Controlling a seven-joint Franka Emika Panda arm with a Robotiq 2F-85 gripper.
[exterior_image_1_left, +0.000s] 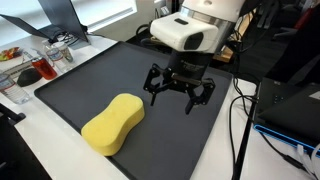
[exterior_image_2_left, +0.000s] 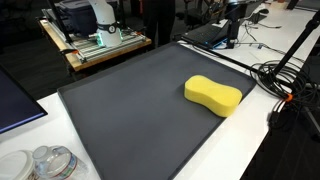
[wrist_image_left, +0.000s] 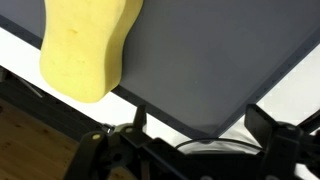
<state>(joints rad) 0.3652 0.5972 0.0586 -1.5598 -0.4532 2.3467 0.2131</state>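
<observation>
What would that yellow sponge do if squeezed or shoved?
The sponge looks like porous foam: probably light and squashy. It lies flat, so rolling seems unlikely. The matte mat would likely make it drag, not glide.

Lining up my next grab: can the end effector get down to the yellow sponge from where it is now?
Probably yes. The end effector hangs open above the dark mat, beside the yellow sponge, and nothing lies between them on the mat.
</observation>
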